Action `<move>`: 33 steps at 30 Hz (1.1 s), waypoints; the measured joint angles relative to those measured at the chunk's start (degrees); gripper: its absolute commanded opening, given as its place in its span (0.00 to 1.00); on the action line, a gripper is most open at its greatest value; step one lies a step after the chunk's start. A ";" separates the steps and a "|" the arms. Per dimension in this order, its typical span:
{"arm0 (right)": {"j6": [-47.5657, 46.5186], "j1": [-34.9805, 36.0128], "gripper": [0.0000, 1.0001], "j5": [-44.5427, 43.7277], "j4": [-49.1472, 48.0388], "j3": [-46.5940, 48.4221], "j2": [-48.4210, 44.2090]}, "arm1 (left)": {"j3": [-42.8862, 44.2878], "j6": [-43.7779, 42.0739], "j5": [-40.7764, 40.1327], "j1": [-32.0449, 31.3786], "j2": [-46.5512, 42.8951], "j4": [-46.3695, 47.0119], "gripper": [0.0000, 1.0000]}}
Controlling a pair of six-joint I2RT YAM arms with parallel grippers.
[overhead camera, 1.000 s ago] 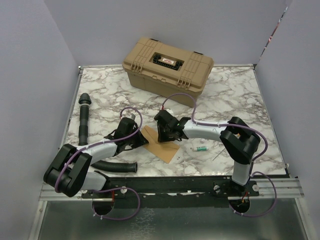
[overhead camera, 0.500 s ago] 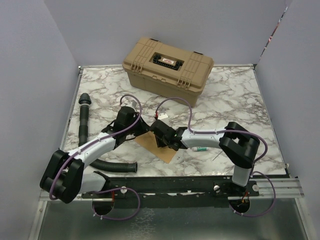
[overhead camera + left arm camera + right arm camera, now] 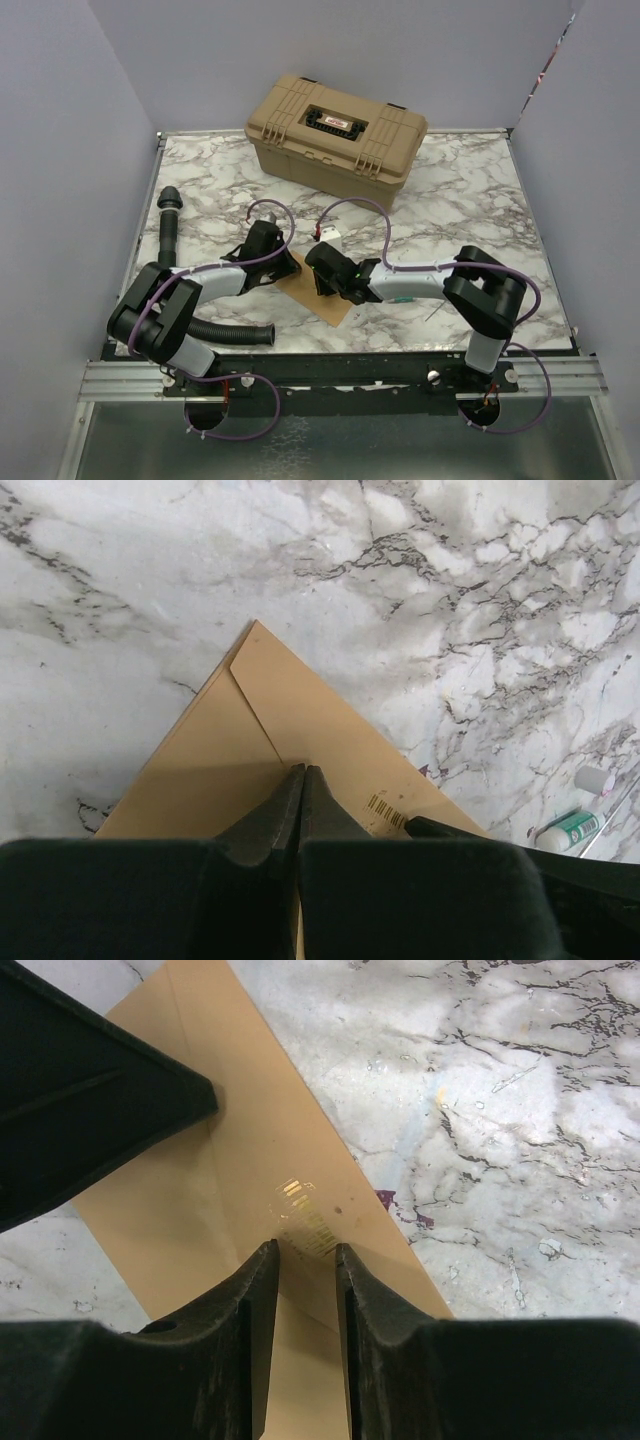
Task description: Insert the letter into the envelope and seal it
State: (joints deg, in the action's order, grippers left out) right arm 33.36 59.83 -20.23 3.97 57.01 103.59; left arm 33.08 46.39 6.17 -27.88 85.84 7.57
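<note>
The envelope (image 3: pixel 320 300) lies flat on the table (image 3: pixel 470 200) near the front edge, between the two arms. In the last second the left arm has folded back, and the left claw (image 3: pixel 302 772) now rests on the flap (image 3: pixel 330 730), fingers pressed together, tips touching paper. The right claw (image 3: pixel 307 1250) is still over the barcode (image 3: pixel 303 1222), fingers slightly apart, gripping nothing. No letter shows, so I judge it is already inside and the flap is being pressed shut.
</note>
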 measured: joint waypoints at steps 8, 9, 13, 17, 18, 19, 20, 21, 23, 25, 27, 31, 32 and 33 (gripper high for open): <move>-0.68 0.00 0.29 -0.07 5.38 4.39 1.86 | -2.67 1.25 -0.24 0.00 1.18 7.82 0.00; -0.87 0.00 0.29 -0.13 6.38 5.77 2.69 | -2.99 1.38 -0.24 0.00 1.20 8.52 0.00; -1.44 0.00 0.26 -0.39 9.27 11.08 6.14 | -4.00 1.79 -0.35 0.00 1.22 10.56 0.00; -1.95 0.00 0.23 -0.63 9.66 14.73 8.92 | -4.85 2.16 -0.42 0.00 1.09 12.00 0.00; -1.95 0.00 0.23 -0.61 9.66 15.15 9.25 | -5.05 2.25 -0.44 0.00 1.07 12.26 0.00; -1.92 0.00 0.22 -0.61 9.64 15.34 9.44 | -5.27 2.38 -0.44 0.00 1.05 12.68 0.00; -1.90 0.00 0.19 -0.61 9.62 15.37 9.49 | -5.51 2.49 -0.44 0.00 1.05 13.11 0.00; -1.84 0.00 0.15 -0.59 9.62 15.37 9.49 | -5.64 2.56 -0.44 0.02 1.05 13.35 0.00; -1.44 0.00 0.09 -0.66 9.42 15.10 9.51 | -5.97 2.73 -0.44 0.02 1.05 13.99 0.00; -0.96 0.00 0.06 -0.70 9.11 14.73 9.31 | -6.05 2.91 -0.44 0.02 1.05 14.16 0.00; -0.50 0.07 0.04 -0.66 8.13 13.64 8.70 | -6.05 3.28 -0.42 0.07 1.07 14.21 0.00; -0.55 0.11 0.03 0.04 3.76 9.11 6.40 | -6.05 3.89 -0.20 0.04 1.22 14.27 0.00; -0.76 0.24 0.03 0.48 2.75 7.80 5.66 | -6.05 4.02 -0.04 0.02 1.29 14.40 0.00; -1.01 0.39 0.04 0.87 1.90 6.62 4.94 | -6.05 4.09 0.17 -0.11 1.36 14.45 0.00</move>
State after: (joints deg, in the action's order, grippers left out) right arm 32.36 60.23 -19.35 5.87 63.64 108.53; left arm 27.03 50.48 6.35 -27.99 87.20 22.02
